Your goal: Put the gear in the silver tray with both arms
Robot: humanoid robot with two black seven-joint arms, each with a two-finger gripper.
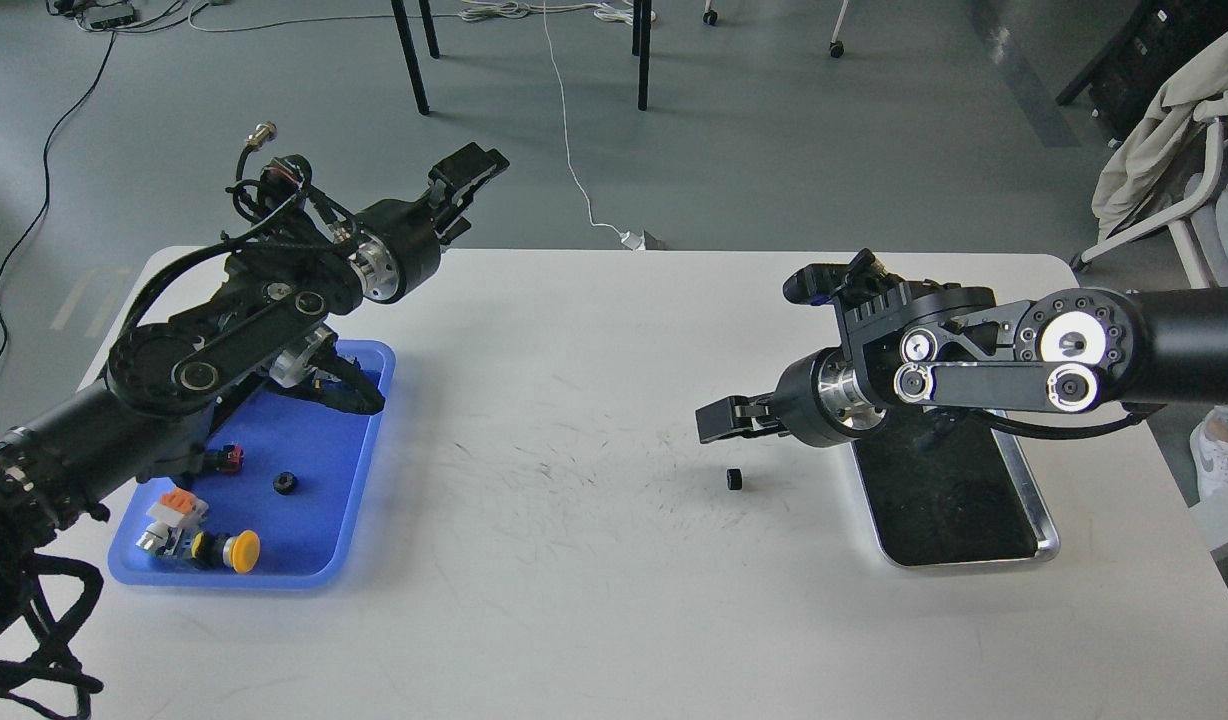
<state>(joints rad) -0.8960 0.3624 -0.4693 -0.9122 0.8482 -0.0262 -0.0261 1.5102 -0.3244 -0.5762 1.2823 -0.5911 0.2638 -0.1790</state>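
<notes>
Nearest the camera, the left arm [174, 370] is entering from the lower left edge, its thick links rising over the blue tray [359, 440] and angling up and to the right. Its wrist is bending so that the left gripper [471, 170] is hanging in the air beyond the far edge of the surface [574, 560], pointing up and away; the fingers are seen dark and bunched together, so I cannot tell whether they are spread or clenched, and nothing is showing between them.

The blue tray is sitting at the left side of the surface, partly under that arm. Lying in it are a yellow-capped push button [236, 550], an orange and white connector [177, 508], a small red part [229, 458] and a black nut-like piece [284, 483].

The right arm [1124, 350] is reaching in from the right edge, held roughly level, its wrist passing over the far-left part of the silver tray [1044, 520]. The right gripper [719, 420] is pointing left, hovering just above the surface, its fingers wide open and grasping nothing.

A small black gear [735, 479] is resting on the bare surface, just below and beside the right gripper's tips, apart from them and left of the silver tray. The silver tray's dark bottom is showing nothing inside.

Farther off, chair legs [414, 60] and a white cable [574, 160] are standing on the grey floor.
</notes>
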